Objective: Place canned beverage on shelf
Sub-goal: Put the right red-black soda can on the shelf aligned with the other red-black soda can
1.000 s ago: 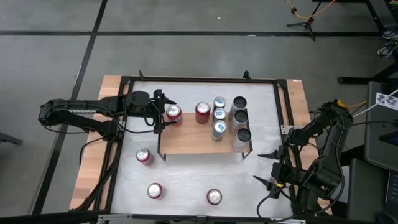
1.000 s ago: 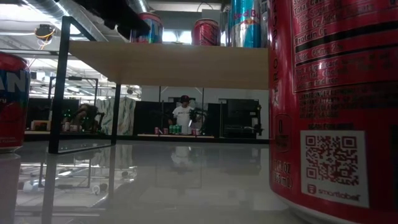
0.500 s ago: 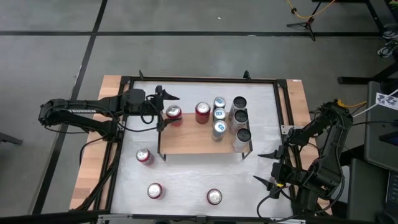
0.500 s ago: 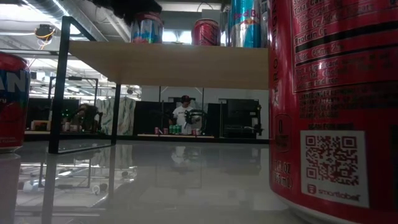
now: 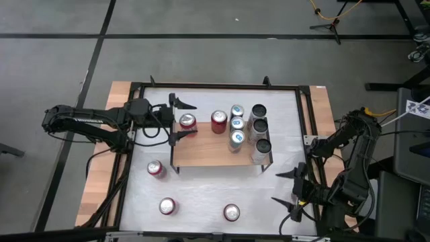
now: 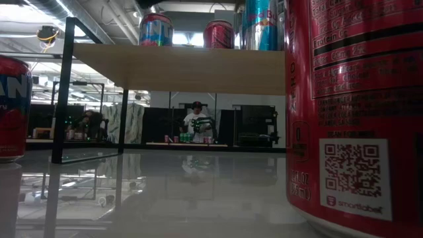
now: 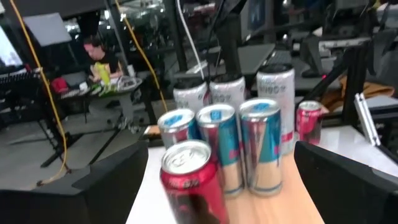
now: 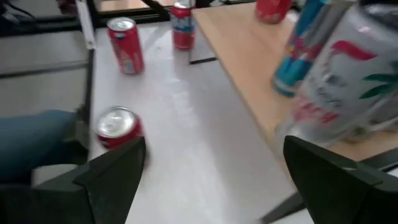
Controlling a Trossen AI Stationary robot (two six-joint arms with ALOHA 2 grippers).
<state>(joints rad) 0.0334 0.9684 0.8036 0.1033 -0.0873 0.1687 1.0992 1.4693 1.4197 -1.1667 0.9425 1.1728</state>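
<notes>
We record one shelf (image 5: 208, 153): a low stand with a light wooden top board on thin black legs, set on the white surface (image 5: 201, 195) just beyond the tips of the left gripper (image 5: 180, 118). On its board, nearest those tips and in line with the gap between them, stands a red canned beverage (image 5: 187, 122), silver lid up, touched by neither finger. Past it we list a second red can (image 5: 219, 121), three slim blue-and-silver cans (image 5: 236, 124) in a row, and three taller pale cans (image 5: 259, 128) beyond those. The left gripper's fingers (image 7: 106, 186) are spread wide and released, holding nothing. The right gripper (image 5: 291, 189) hangs over the surface near the shelf's corner, fingers (image 8: 112, 171) likewise parted and empty. Three more red cans (image 5: 156, 169) stand loose on the surface, apart from the shelf.
</notes>
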